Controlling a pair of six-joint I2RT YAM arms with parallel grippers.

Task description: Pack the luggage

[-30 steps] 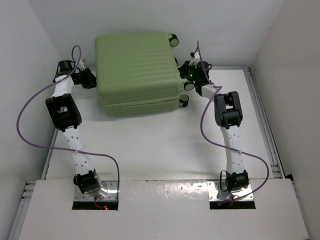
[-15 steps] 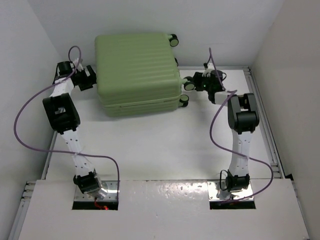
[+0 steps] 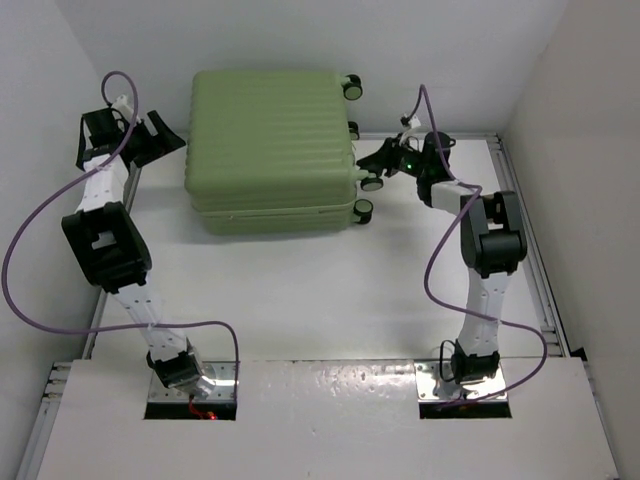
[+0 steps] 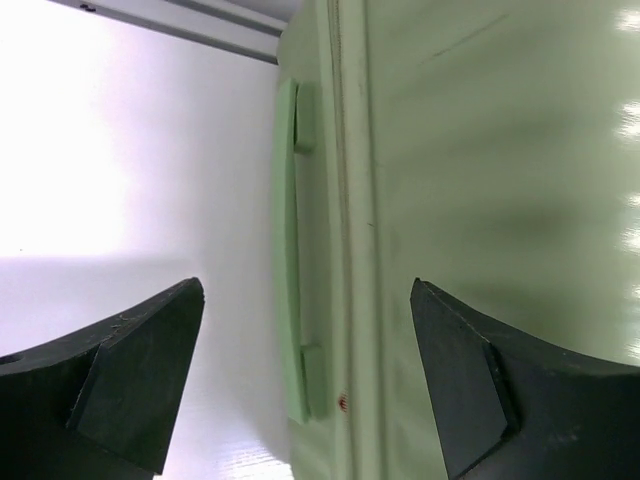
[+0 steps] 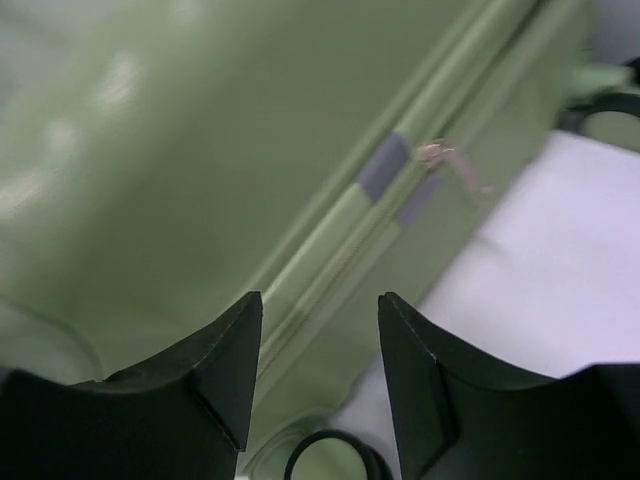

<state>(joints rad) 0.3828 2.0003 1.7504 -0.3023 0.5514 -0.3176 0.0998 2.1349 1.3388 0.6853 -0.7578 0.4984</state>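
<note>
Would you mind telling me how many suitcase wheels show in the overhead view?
4, all at the right end of the luggage: far-corner wheel, second wheel just nearer, third wheel and near-corner wheel by the front corner.

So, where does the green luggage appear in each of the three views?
Top external: the luggage lies at upper centre.
Left wrist: it fills the right half, its side handle near the middle.
Right wrist: it fills the upper left.
Shared landmark: its zip seam, seen in all three.
</note>
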